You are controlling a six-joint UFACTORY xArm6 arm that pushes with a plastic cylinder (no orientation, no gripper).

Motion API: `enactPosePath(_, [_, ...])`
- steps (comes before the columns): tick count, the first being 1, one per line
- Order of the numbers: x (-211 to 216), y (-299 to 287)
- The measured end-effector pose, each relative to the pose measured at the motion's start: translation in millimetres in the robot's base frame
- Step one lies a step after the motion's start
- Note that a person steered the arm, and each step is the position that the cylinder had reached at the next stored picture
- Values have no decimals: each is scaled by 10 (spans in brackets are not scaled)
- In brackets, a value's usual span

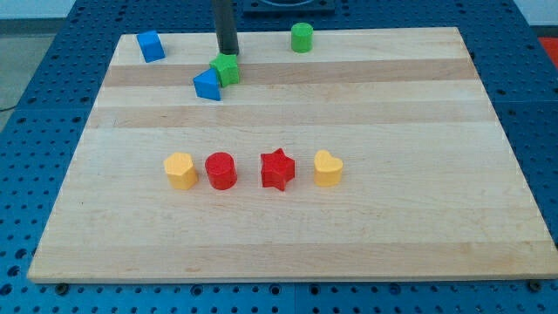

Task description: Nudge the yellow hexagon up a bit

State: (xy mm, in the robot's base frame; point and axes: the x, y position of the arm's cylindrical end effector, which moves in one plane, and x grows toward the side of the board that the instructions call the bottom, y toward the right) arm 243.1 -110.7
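Note:
The yellow hexagon (180, 170) lies left of centre on the wooden board (288, 227), at the left end of a row of blocks. My tip (228, 52) is near the view's top, far above the hexagon. It stands just above a green block (226, 69) and seems to touch it. A blue triangular block (207, 85) sits against the green block's lower left.
To the right of the hexagon in the same row lie a red cylinder (221, 170), a red star (277, 169) and a yellow heart (328, 168). A blue block (151, 46) sits at the top left and a green cylinder (302, 37) at the top centre.

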Motion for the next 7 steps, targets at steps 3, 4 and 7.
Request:
enactPosePath(3, [326,-403])
enactPosePath(4, [408,-404])
enactPosePath(7, [757,-915])
